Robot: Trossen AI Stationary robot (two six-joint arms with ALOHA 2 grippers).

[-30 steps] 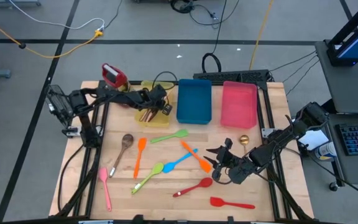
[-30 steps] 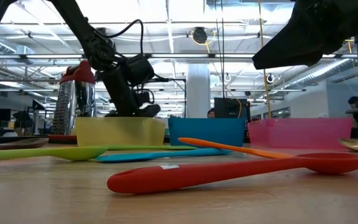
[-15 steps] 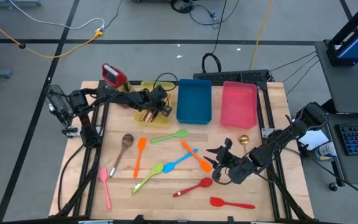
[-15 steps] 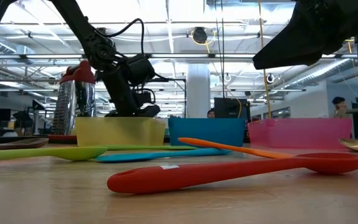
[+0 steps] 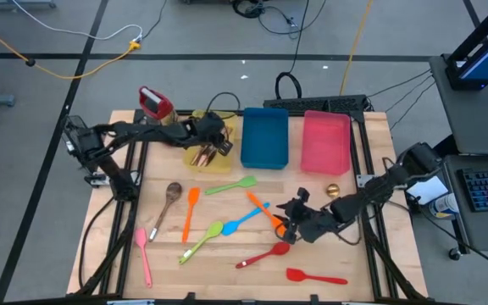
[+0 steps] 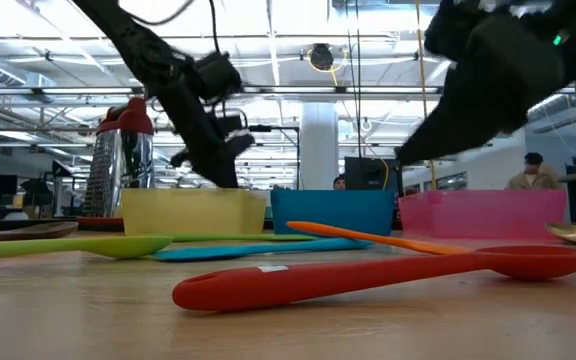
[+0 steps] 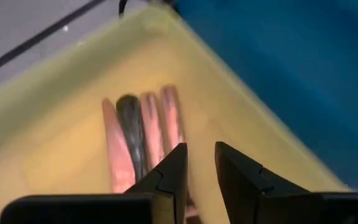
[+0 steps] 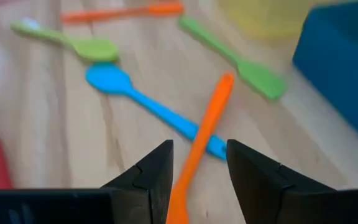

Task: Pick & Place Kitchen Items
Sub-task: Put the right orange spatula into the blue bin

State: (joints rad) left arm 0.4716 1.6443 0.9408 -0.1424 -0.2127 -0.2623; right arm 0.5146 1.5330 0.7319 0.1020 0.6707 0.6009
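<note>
The right pincer (image 8: 197, 171), parted and empty, straddles the orange spatula (image 8: 205, 127) lying across the blue spoon (image 8: 148, 102); closing could snag both. The left pincer (image 7: 201, 168), released, hangs over the yellow tray (image 7: 61, 93).

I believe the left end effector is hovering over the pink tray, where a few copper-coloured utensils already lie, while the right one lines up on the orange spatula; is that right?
Not quite: the left end effector is over the yellow tray, not the pink tray. The high view shows this, and the left wrist view shows the copper-coloured utensils lying in it. The right end effector does line up on the orange spatula.
</note>
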